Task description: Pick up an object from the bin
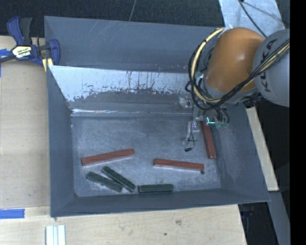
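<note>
Bin: a grey metal bin (60, 137) with sloping walls, seen from above; its floor is pale and scuffed.
Arm: reaches in from the right, its wrist under a rounded orange cover (235, 60) ringed by black and yellow cables.
Gripper (192, 137): thin and dark, low over the right part of the floor.
Nearest thing: a right red-brown bar (209, 142), lying end-on toward the back wall, just beside the gripper; contact cannot be told.
Other red bars: a middle red-brown bar (178, 165) in front of the gripper; a left red-brown bar (107, 157) well apart.
Green bars: a pair of dark green bars (117, 179) close together at front left; a single dark green bar (155, 188) at the front edge.
</note>
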`<action>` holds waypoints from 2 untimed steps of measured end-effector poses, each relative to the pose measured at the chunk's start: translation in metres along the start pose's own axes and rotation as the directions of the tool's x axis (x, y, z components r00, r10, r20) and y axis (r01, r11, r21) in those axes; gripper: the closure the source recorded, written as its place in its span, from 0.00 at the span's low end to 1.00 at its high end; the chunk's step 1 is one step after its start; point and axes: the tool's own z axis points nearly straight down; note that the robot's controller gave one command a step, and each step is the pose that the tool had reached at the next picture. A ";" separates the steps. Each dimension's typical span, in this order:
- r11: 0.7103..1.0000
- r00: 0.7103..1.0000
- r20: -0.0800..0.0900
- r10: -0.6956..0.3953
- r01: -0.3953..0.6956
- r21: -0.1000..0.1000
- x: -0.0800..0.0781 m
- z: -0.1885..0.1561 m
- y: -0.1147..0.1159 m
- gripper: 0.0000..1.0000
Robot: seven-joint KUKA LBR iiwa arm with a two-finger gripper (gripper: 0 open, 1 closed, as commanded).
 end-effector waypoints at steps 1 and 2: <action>1.000 1.000 0.008 -0.001 0.001 0.001 -0.002 -0.005 0.000 0.00; 0.995 0.995 0.010 0.101 -0.101 -0.001 0.051 0.063 -0.011 0.00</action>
